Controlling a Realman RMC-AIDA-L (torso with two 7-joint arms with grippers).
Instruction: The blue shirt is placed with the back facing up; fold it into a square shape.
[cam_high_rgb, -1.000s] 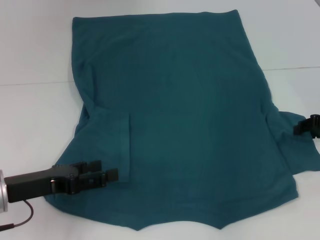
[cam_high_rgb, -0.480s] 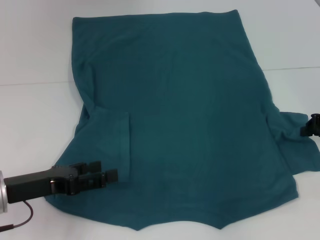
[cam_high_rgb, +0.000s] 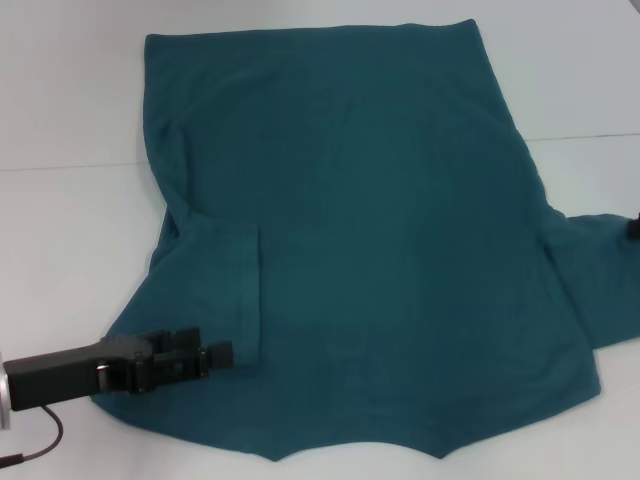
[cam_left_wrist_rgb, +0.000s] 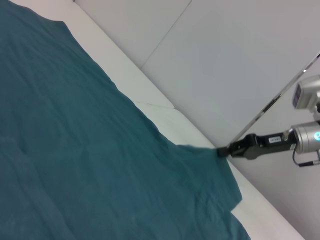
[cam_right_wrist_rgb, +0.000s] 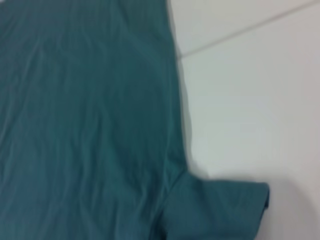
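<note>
The large dark teal-blue short-sleeved cotton T-shirt (cam_high_rgb: 370, 250) lies plain side up on the white table (cam_high_rgb: 70, 230), filling the head view from about ten o'clock to five o'clock. Its left sleeve is folded inward over the body; its right sleeve lies spread out flat toward three o'clock.

The main risk, as I judge it, is an uneven fold. If the right sleeve is drawn over crooked or let go bunched, the sides will not match and the result will be no square. Dragging could also shift the whole shirt and undo the left fold.

The left gripper (cam_high_rgb: 222, 352) sits at about seven o'clock, at the folded sleeve's hem; its black fingers are wide open and pinch no cloth. The right gripper (cam_left_wrist_rgb: 223, 150) is at three o'clock, at the right sleeve's tip; it is closed, most likely on the cloth.

No containers are in view.
</note>
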